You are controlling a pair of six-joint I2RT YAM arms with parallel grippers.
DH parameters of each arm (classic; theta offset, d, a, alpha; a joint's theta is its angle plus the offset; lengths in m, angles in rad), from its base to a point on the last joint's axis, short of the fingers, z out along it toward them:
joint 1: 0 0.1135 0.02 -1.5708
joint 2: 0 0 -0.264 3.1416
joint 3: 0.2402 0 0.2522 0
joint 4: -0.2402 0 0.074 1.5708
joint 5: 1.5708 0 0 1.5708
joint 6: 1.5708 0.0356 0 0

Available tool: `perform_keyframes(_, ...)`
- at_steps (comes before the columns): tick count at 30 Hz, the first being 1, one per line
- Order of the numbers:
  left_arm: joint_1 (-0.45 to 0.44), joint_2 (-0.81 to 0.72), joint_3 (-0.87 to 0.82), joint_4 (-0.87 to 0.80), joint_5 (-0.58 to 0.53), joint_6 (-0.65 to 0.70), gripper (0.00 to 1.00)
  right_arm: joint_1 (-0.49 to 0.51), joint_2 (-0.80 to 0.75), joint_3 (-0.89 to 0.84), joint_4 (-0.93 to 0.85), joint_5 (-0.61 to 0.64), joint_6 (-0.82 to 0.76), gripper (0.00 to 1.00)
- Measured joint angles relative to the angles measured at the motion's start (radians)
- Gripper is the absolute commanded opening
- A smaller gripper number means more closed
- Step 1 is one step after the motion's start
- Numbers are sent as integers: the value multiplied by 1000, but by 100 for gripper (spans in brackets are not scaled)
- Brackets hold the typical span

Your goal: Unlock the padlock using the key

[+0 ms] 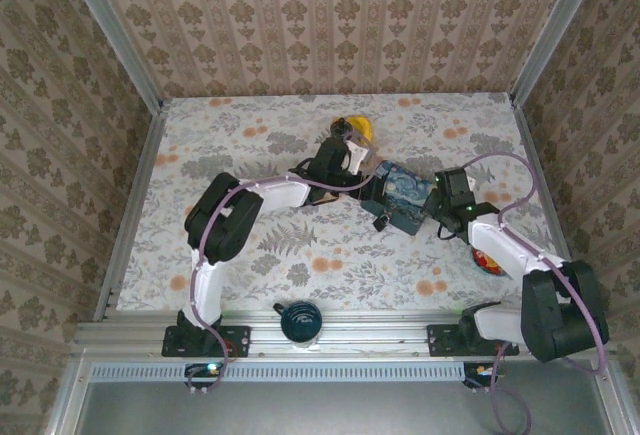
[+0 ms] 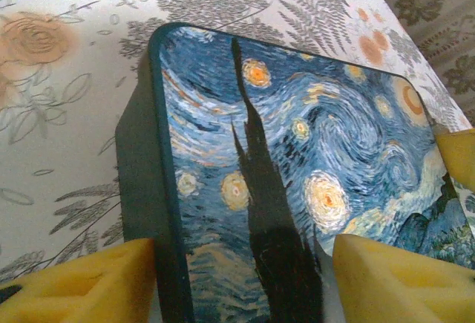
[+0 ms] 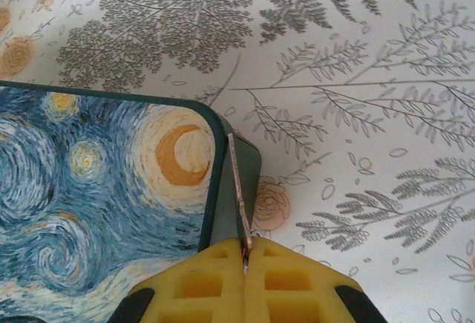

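- The right gripper (image 3: 245, 255) is pressing its yellow foam pads together on a thin silvery metal blade, most likely the key (image 3: 238, 182) seen edge-on. The key is pointing up past the rounded corner of the blue rectangular tin box painted with a starry night (image 3: 89, 182).
- The left gripper (image 2: 237, 271) is holding its pads spread. One is sitting just beside the tin box's dark side wall and the other is hanging over the painted lid. Whether either pad is touching the tin box cannot be told.
- The tiny dark squarish padlock (image 1: 383, 221) is lying at the near edge of the tin box, between the two arms, on the floral tablecloth (image 1: 250, 255).
- As a judgement, taking up the key is looking done, and the left gripper is probably getting set to steady the tin box. Everything at the padlock is remaining: bringing the key to the keyhole, inserting it, turning it and freeing the shackle. The shackle's state is too small to tell.
- The overhead view is adding the layout. The arms are meeting at the tin box from opposite sides, with the padlock near them. A yellow rounded object (image 1: 356, 130) is sitting behind the tin box, and a dark blue round cup (image 1: 300, 322) is standing at the near rail.
- The right wrist view is adding the pinch on the key, which is too fine to read from above. The left wrist view is adding the gap between the spread pads over the lid.
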Motion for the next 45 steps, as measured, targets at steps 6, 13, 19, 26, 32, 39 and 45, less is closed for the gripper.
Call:
perform_keyframes(6, 3, -113, -185, 90, -88, -27, 61, 53, 58, 30, 50, -3, -18, 0)
perform_keyframes(13, 3, -339, -477, 157, -252, -115, 62, 167, 182, 111, 127, -12, -22, 0)
perform_keyframes(19, 2, -525, -687, 193, -408, -208, 61, 253, 337, 235, 206, -48, -13, 0)
perform_keyframes(26, 1, -775, -898, 150, -608, -325, 61, 371, 493, 383, 266, -111, 21, 0)
perform_keyframes(32, 35, -856, -940, 96, -662, -356, 61, 406, 581, 489, 267, -156, 27, 0)
perform_keyframes(39, 138, -819, -935, 151, -620, -349, 61, 411, 642, 626, 215, -202, -29, 0)
perform_keyframes(45, 232, -782, -909, 175, -565, -319, 65, 420, 673, 713, 167, -227, -87, 0)
